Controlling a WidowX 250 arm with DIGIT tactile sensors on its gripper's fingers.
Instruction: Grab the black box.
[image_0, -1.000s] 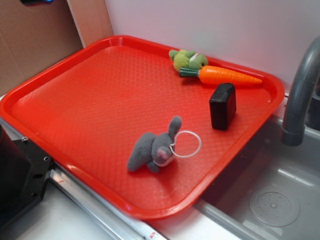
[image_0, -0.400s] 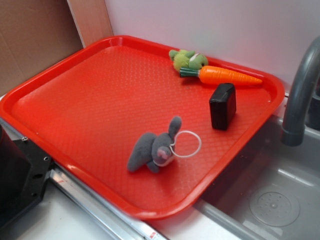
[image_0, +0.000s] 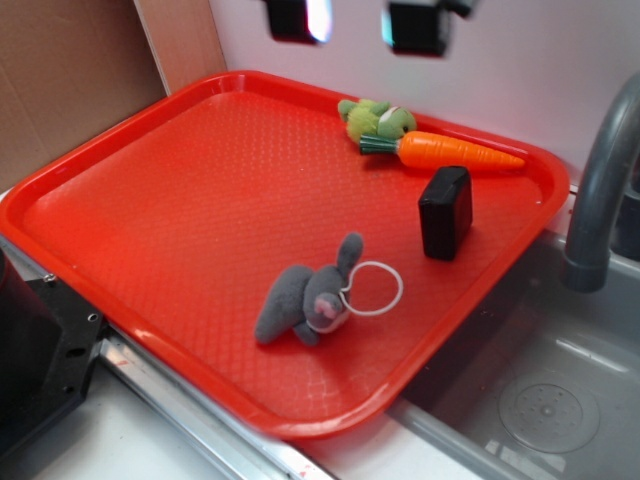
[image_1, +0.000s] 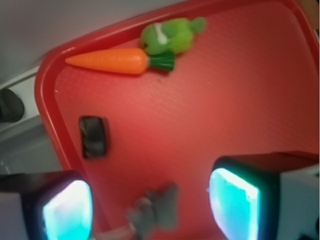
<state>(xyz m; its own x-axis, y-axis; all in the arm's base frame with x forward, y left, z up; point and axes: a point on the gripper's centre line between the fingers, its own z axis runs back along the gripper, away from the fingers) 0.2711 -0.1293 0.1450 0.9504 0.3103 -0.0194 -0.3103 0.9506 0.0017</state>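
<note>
Exterior view shows the end effector (image_0: 350, 22) high above the far edge of the red tray (image_0: 150, 160), fingers spread wide and holding nothing. On the tray's right side the black box (image_0: 445, 212) stands clear, with a toy carrot (image_0: 460, 152) and green plush (image_0: 377, 119) just behind it and a grey bunny (image_0: 305, 295) nearer the front. A grey faucet (image_0: 600, 180) rises just beyond the tray's right rim.
</note>
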